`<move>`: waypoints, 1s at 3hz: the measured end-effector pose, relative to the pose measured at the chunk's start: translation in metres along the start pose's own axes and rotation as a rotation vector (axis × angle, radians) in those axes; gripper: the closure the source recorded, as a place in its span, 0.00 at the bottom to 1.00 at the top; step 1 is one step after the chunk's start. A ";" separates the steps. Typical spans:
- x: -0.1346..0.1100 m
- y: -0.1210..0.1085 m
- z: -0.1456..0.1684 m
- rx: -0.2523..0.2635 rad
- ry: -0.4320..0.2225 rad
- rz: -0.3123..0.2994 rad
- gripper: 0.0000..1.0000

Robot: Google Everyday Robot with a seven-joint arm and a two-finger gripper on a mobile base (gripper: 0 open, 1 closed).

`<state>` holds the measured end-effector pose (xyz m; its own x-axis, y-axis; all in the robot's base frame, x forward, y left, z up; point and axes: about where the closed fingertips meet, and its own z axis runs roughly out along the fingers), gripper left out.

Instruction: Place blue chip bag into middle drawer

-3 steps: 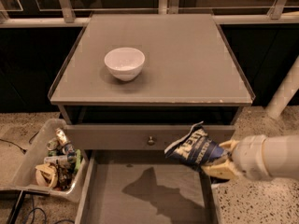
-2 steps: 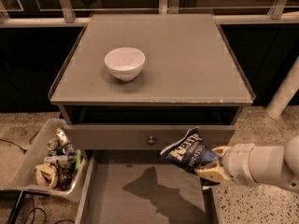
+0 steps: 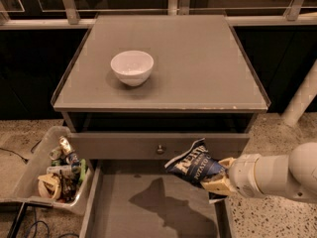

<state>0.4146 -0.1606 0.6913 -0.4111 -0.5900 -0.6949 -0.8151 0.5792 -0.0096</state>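
The blue chip bag (image 3: pixel 194 165) is a crinkly navy bag with white lettering, held in the air over the right part of the open middle drawer (image 3: pixel 148 207). My gripper (image 3: pixel 215 176) comes in from the right on a white arm and is shut on the bag's right end. The bag hangs just below the grey drawer front with the small round knob (image 3: pixel 159 149). The drawer's flat floor shows the dark shadow of the bag and the arm.
A white bowl (image 3: pixel 132 67) stands on the grey cabinet top (image 3: pixel 198 68). A clear bin (image 3: pixel 34 170) with several snack items sits on the floor to the left of the drawer. A white post (image 3: pixel 302 100) stands at the right.
My gripper has carried the bag leftward and slightly down, further over the open drawer. The shadow on the drawer floor has not shifted with it.
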 end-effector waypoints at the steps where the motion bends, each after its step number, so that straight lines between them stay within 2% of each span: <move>1: 0.013 0.018 0.055 -0.084 0.019 0.043 1.00; 2: 0.030 0.027 0.114 -0.134 0.022 0.061 1.00; 3: 0.046 0.031 0.162 -0.129 -0.002 0.078 1.00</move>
<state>0.4367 -0.0788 0.5422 -0.4746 -0.5445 -0.6915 -0.8264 0.5462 0.1371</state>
